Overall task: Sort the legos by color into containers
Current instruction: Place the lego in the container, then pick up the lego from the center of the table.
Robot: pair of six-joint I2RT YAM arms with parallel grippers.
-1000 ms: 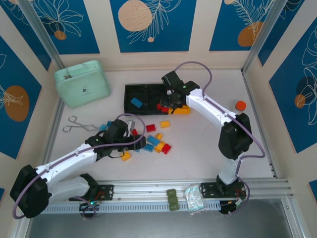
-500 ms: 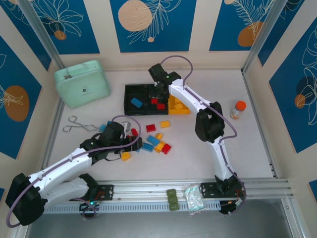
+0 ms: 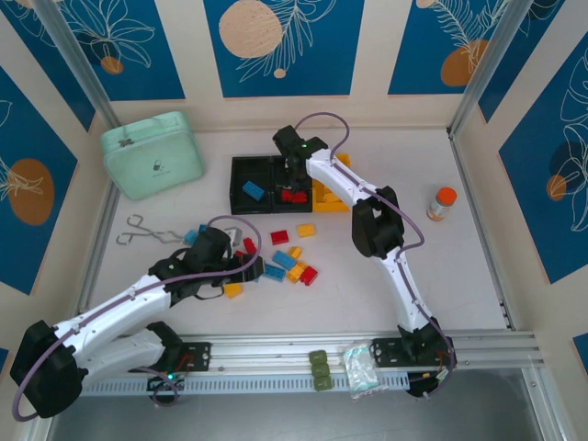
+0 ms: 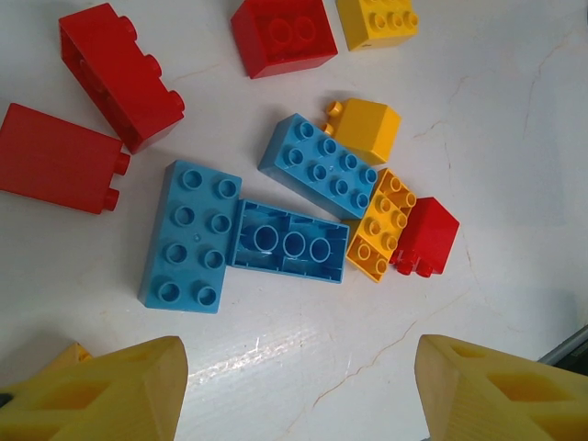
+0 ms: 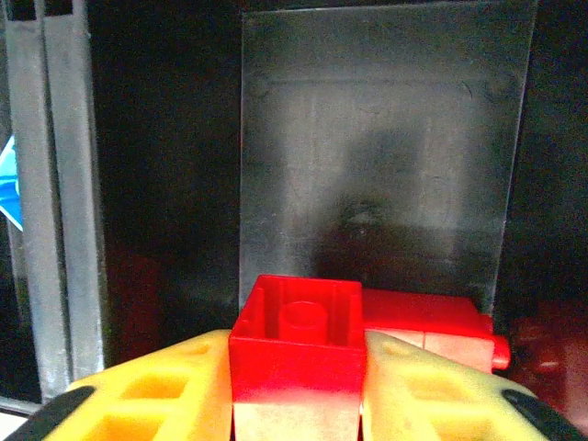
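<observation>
One Red Brick Arrives Over the Middle Bin

My right gripper [image 5: 297, 372] has swung left from above the yellow-orange bin [image 3: 333, 200] in the past second and now hangs low inside the middle black bin [image 3: 292, 210]. Its fingers [image 5: 165, 390] sit narrowly on a red brick [image 5: 297, 342], pads against both sides with no gap that I can see. A second red brick [image 5: 432, 323] lies on the bin floor just to the right of it, touching. The left black bin [image 3: 237, 184] holds a blue brick [image 3: 253, 190].

My left gripper [image 4: 303, 358] hovers with its fingers wide and empty above the loose legos [image 3: 289, 260] near the middle of the table [image 3: 377, 282], with a cluster of blue bricks [image 4: 317, 165] straight below.

As I judge it, the red brick has reached its proper colour and only the release remains. Most of the scattered pile is yet to be sorted.
</observation>
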